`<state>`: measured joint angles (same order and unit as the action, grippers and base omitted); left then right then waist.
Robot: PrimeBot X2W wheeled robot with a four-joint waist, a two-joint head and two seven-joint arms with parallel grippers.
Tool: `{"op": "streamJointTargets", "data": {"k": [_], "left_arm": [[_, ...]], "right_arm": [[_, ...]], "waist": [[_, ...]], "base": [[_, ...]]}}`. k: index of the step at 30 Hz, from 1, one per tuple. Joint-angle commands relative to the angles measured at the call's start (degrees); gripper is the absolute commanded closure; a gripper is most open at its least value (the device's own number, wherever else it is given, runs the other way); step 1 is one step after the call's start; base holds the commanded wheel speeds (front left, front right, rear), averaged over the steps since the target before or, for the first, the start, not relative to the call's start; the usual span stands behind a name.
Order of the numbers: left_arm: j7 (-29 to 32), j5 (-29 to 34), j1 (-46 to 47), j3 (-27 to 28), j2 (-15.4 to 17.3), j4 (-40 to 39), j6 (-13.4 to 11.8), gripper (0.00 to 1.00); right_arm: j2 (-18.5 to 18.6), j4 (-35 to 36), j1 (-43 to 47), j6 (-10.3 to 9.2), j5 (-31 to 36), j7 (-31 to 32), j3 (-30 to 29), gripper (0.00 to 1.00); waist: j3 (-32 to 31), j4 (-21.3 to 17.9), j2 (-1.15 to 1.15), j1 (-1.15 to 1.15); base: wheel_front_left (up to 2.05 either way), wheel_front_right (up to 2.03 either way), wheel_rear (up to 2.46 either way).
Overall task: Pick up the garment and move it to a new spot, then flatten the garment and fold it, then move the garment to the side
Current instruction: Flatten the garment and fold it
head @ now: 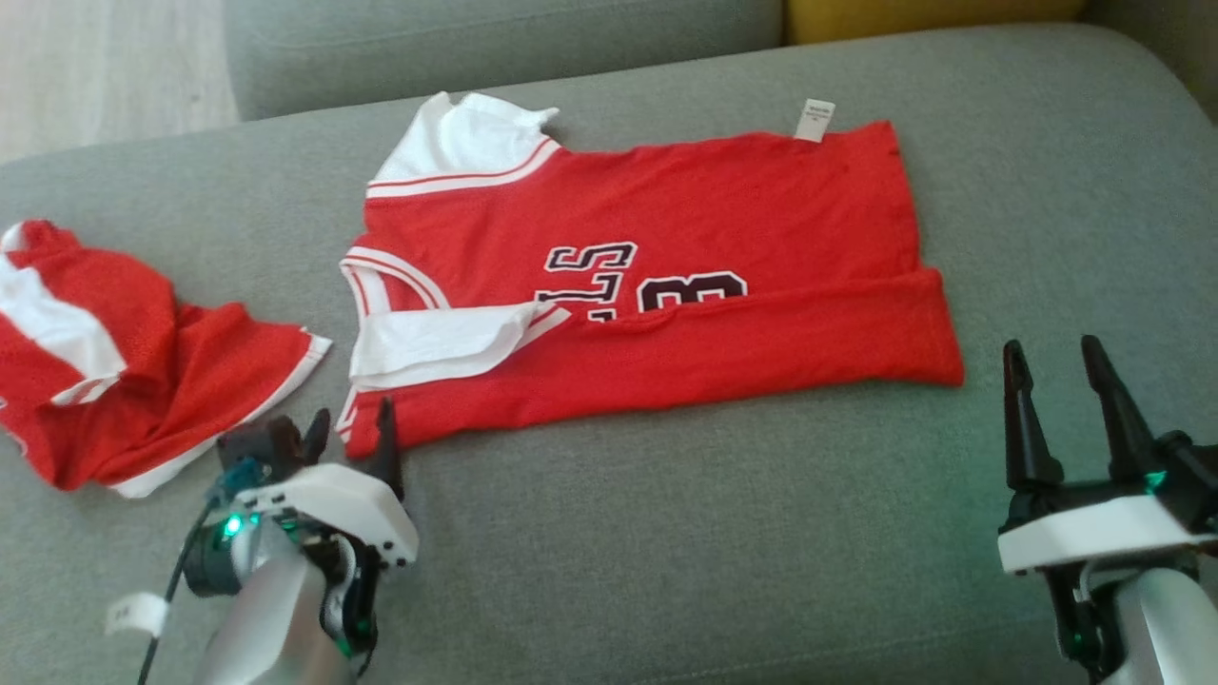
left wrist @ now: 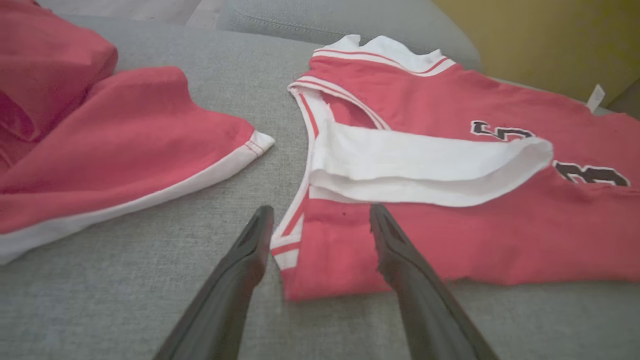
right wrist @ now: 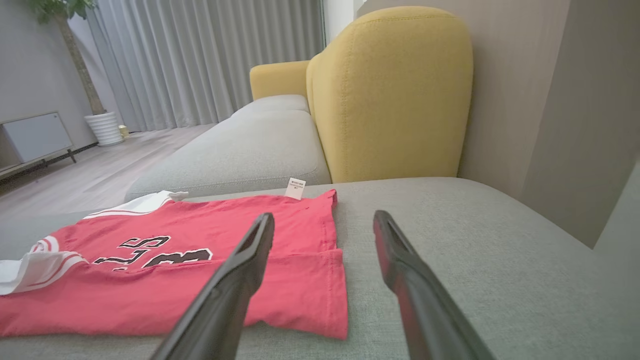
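Observation:
The garment (head: 666, 285) is a red jersey with white sleeves and black lettering, spread flat on the grey sofa cushion (head: 666, 533) with its near long edge folded over. My left gripper (head: 350, 428) is open at the jersey's near left corner; in the left wrist view the corner of the garment (left wrist: 325, 250) lies between the two fingers of that gripper (left wrist: 320, 215). My right gripper (head: 1056, 357) is open and empty, hovering just right of the jersey's hem. In the right wrist view the garment (right wrist: 175, 270) lies left of the gripper (right wrist: 324, 220).
A second red and white garment (head: 124, 352) lies crumpled at the left of the cushion, also seen in the left wrist view (left wrist: 100, 150). The sofa's yellow backrest (right wrist: 390, 95) stands behind the cushion. Wooden floor (head: 105, 67) shows at the far left.

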<state>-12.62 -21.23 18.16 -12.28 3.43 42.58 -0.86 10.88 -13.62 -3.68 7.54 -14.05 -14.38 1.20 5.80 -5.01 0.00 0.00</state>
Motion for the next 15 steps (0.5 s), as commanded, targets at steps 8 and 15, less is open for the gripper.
{"op": "streamJointTargets", "data": {"k": [8, 15], "left_arm": [[4.2, 3.7, 7.3, -0.5, 3.3, 7.1, -4.6, 0.00], [6.2, 4.4, 9.4, -2.5, 3.0, 10.7, -3.7, 1.00]], "right_arm": [[-0.7, 2.6, -2.9, -0.05, 0.9, -0.6, 0.5, 0.00], [-1.1, 2.5, -3.3, -0.05, 0.8, -0.6, -0.1, 0.00]], "waist": [[2.2, -2.0, 0.00, 0.00], [3.1, -2.2, 0.00, 0.00]], "base": [[0.00, 0.00, 0.00], [0.00, 0.00, 0.00]]}}
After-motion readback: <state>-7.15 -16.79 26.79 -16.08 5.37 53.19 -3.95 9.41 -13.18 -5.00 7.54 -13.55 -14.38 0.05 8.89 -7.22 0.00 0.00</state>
